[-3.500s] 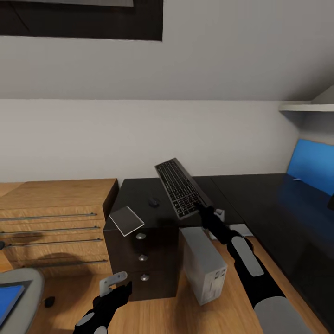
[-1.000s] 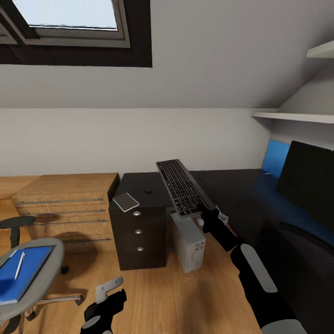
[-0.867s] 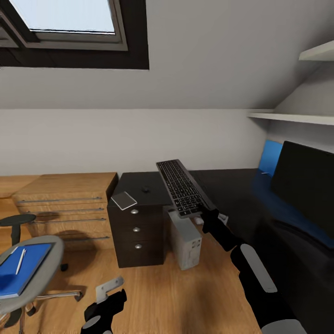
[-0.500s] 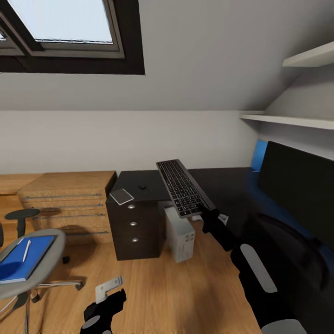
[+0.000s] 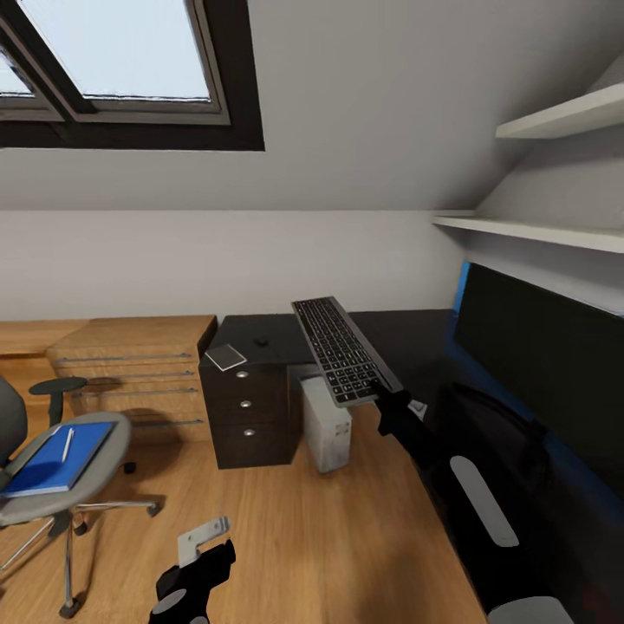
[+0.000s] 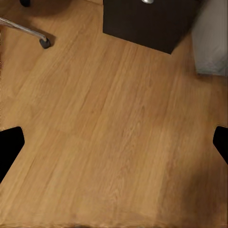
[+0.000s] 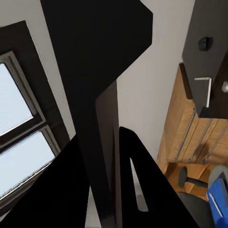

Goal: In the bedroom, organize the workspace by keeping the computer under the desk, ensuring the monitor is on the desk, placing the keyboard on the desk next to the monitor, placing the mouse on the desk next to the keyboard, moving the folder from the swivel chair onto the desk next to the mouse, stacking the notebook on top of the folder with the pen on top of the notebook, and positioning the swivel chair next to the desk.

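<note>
My right gripper point(image 5: 382, 397) is shut on the near end of the black keyboard point(image 5: 341, 349), holding it tilted in the air over the black desk point(image 5: 407, 342). On the desk's right stands the monitor point(image 5: 542, 364). The mouse point(image 5: 258, 340) and the grey notebook point(image 5: 225, 356) lie on the drawer pedestal point(image 5: 247, 416), and the computer point(image 5: 327, 425) stands on the floor beside it. At the left, the swivel chair point(image 5: 74, 494) carries the blue folder point(image 5: 59, 457) with the white pen point(image 5: 67, 444) on it. My left gripper point(image 5: 205, 544) hangs open, low over the wood floor point(image 6: 114, 133).
A light-wood drawer chest point(image 5: 130, 364) stands left of the pedestal against the wall. White shelves point(image 5: 555, 117) run above the monitor, and a skylight point(image 5: 113, 61) sits in the sloped ceiling. A chair caster point(image 6: 44, 42) shows near the pedestal in the left wrist view.
The whole view has drawn back and turned right, so the monitor and the chair show more fully. The keyboard stays in my right gripper, and both arms keep their pose.
</note>
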Motion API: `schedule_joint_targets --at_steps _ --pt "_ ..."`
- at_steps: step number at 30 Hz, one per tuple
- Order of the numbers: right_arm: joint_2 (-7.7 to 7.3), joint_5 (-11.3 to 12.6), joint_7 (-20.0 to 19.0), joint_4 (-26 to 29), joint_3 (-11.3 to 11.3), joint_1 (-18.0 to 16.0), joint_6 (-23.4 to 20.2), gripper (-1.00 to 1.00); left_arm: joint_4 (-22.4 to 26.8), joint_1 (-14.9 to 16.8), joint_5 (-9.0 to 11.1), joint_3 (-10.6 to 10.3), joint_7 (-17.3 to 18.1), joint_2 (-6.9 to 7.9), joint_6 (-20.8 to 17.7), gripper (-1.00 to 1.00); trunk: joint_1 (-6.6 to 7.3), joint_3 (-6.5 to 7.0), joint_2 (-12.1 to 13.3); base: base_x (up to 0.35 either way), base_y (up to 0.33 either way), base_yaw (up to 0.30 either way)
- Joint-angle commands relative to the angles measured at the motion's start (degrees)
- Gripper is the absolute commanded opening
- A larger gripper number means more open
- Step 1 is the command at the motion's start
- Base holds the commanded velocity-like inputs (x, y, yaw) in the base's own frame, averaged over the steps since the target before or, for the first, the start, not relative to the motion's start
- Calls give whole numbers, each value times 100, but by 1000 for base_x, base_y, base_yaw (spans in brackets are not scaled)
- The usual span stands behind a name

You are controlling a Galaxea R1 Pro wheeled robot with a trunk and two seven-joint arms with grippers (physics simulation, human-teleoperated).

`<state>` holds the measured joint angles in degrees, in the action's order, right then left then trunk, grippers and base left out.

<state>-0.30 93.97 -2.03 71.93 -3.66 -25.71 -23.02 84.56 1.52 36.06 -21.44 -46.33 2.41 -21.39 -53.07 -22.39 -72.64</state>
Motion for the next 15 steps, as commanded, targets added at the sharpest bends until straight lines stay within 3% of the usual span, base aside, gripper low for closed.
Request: schedule_joint_targets --at_steps 1,4,6,11,12,15 --pt "-4 111 -35 -6 -4 -4 -9 -100 8 6 31 -8 -44 5 -21 100 26 12 37 -319 -127 0" --pt "-4 319 -29 -15 -3 -4 -13 -100 8 6 37 -2 -43 8 -22 100 92 66 157 -319 -128 0" --pt "-12 646 -13 -47 -3 -4 -17 -100 8 6 48 6 -43 11 -23 100 136 102 238 -319 -128 0" --pt "-25 712 -7 -63 -3 -2 -18 -100 8 6 46 13 -48 10 -23 100 246 192 438 -309 -164 0" --pt "-107 717 -9 -125 -10 19 -13 -100 8 6 43 16 -51 9 -23 100 268 210 478 -277 -237 0" --pt "-129 697 -8 -408 5 39 42 -100 8 6 42 16 -51 6 -27 100 334 263 599 -273 -241 0"
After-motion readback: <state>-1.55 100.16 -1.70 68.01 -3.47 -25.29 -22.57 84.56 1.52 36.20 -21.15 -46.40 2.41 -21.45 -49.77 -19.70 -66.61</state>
